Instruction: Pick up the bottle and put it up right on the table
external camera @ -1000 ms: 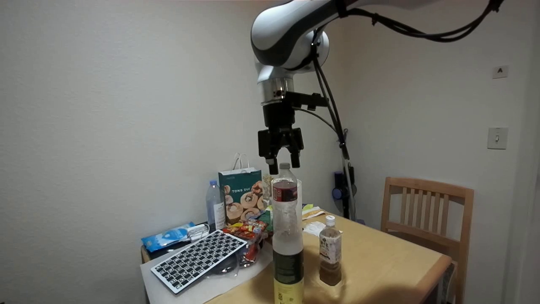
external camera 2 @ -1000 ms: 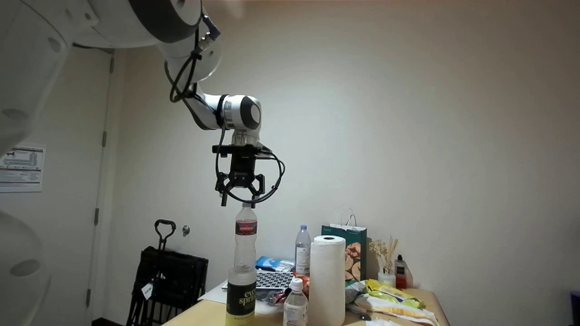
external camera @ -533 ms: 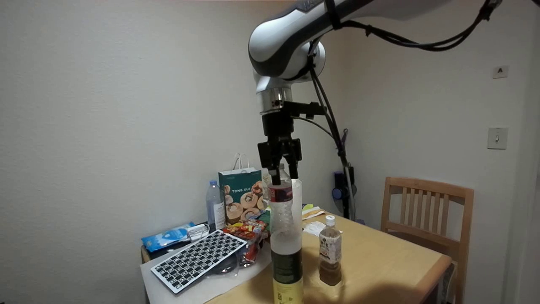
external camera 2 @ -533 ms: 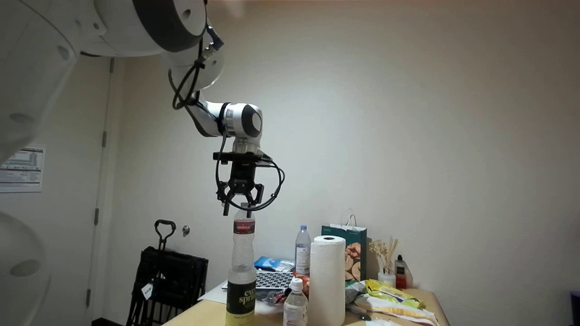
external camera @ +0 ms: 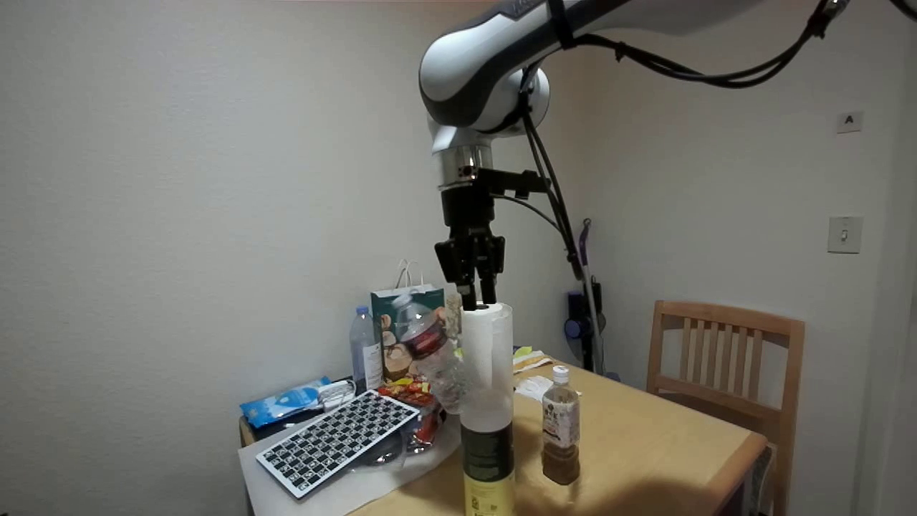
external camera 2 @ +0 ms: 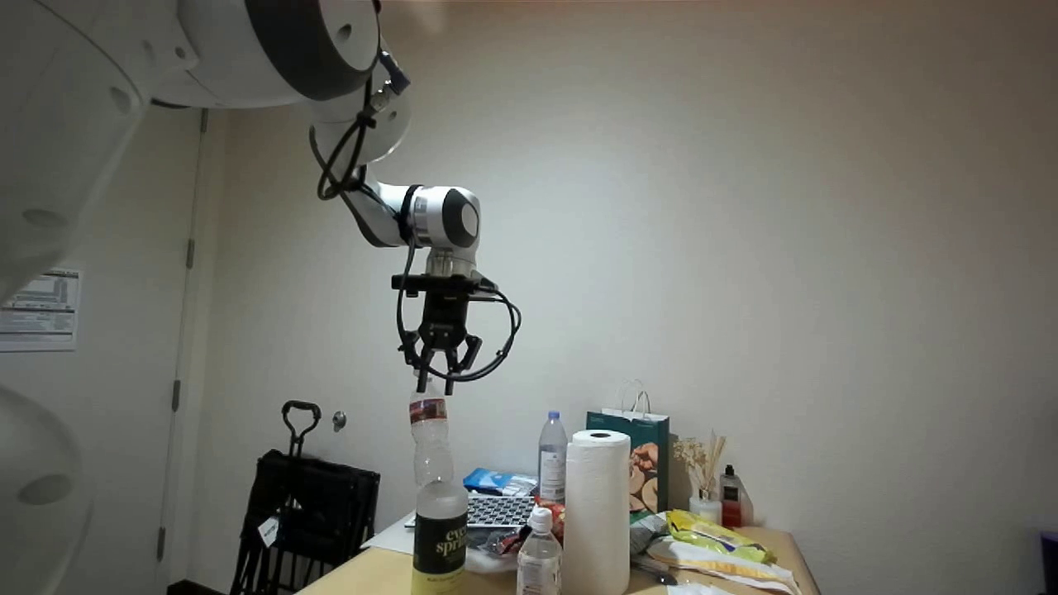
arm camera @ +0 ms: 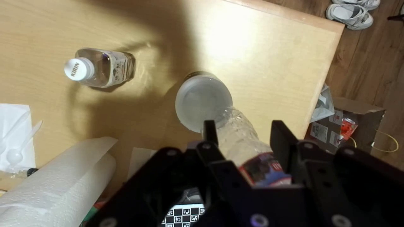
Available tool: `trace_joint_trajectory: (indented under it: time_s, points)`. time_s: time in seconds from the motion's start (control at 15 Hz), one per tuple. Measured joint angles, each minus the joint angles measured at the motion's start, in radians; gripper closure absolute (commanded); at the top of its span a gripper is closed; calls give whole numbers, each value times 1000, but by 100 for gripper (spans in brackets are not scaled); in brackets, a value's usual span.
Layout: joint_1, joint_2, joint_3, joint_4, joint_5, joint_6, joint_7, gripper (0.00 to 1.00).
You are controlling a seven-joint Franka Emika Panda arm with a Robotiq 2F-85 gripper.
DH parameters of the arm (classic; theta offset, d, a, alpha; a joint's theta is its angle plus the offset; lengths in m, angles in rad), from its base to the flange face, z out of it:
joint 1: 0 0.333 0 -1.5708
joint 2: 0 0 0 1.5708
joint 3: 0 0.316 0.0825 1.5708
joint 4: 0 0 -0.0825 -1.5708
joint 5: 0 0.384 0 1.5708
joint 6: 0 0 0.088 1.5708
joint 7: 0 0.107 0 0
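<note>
Clear bottle (external camera: 428, 345) topples off canister (external camera: 487, 453), top swung wide of my tool (external camera: 478, 299) poised above; moments earlier, bottle stood straight on canister. My tool narrowed, gap left between jaws, nothing held: grasp apparently missed. Bottle tilts, lower end at canister's rim. Upright set-down on surface (external camera: 645, 437) likely calls for fresh pickup.
</note>
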Motion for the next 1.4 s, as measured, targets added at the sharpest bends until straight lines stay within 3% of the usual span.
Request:
trace_joint_trajectory:
  time_s: [0.13,0.2,0.33,0.53,0.6,0.8,1.0,1.07,1.4]
  points:
    - [0,0,0,9,6,6,-5,79]
    - [-1,0,0,14,8,6,-6,36]
    - [-2,0,0,19,12,6,-5,42]
    - [-3,0,-1,22,14,6,-5,24]
    - [-3,0,-1,24,14,6,-5,43]
    - [-1,0,-1,24,14,6,-5,25]
    - [-1,0,0,24,14,6,-5,24]
    - [-1,0,0,24,14,6,-5,6]
    - [2,1,20,33,23,-18,-46,0]
